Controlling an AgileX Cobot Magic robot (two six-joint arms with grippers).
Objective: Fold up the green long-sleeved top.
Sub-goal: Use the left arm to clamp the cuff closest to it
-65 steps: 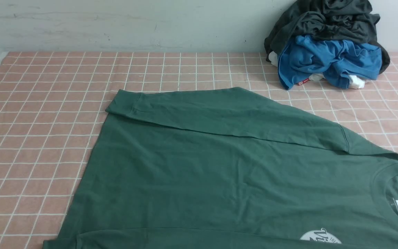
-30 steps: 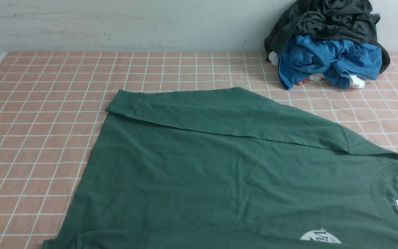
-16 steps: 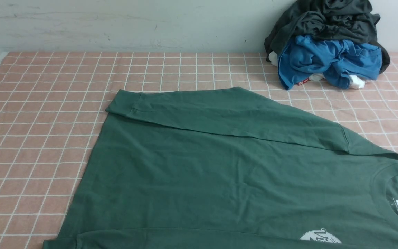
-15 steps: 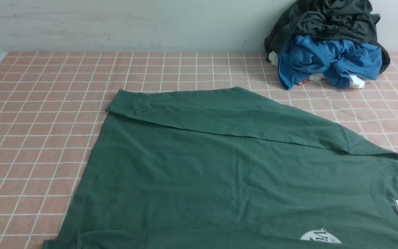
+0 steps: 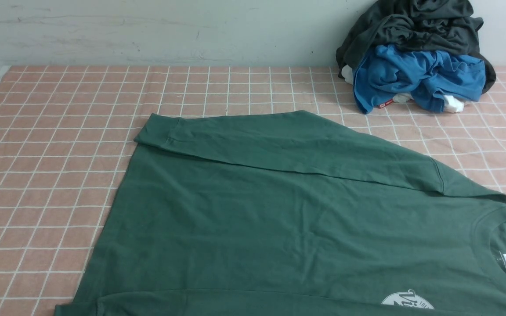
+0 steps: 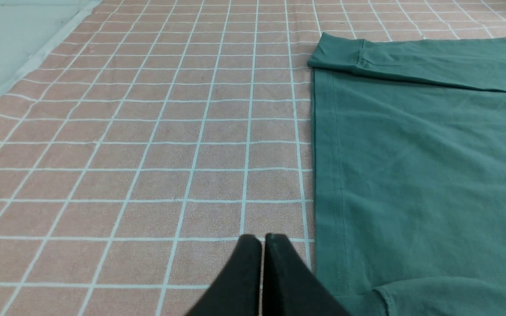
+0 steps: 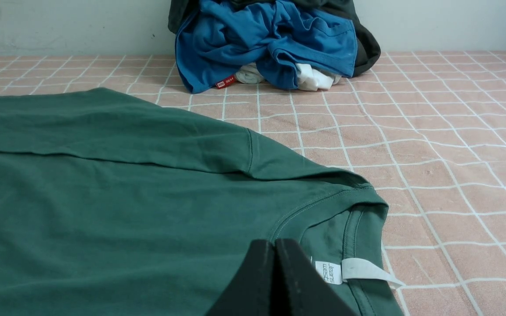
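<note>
The green top [image 5: 279, 219] lies flat and face up on the desk [image 5: 59, 109], which is covered in a pink checked cloth. Its hem points to the left and its collar [image 7: 358, 206] to the right, and the white neck label [image 7: 349, 270] and the edge of the round chest print [image 5: 406, 300] are showing. The far sleeve [image 5: 288, 145] is already laid across the body along the back edge. A second cuff [image 6: 384, 298] along the near edge suggests the other sleeve is tucked in as well, though most of it is out of sight. Nothing on the top has shifted in the last couple of seconds; every crease sits where it did. From where I stand this looks like a pause between folds, with the sleeves done and the body still to be folded over. The left end effector [image 6: 262, 239] is just beside the top's hem over bare cloth. Its fingers are pressed together with nothing between them. The right end effector [image 7: 274, 243] is at the top's collar end, close to the label, and is likewise pressed together and empty. Well beyond the collar end, against the wall, sits a heap with a blue garment [image 5: 415, 74] under a dark grey one [image 5: 411, 22]. Both end effectors would need to spread before they could pinch the hem or the shoulders.
</note>
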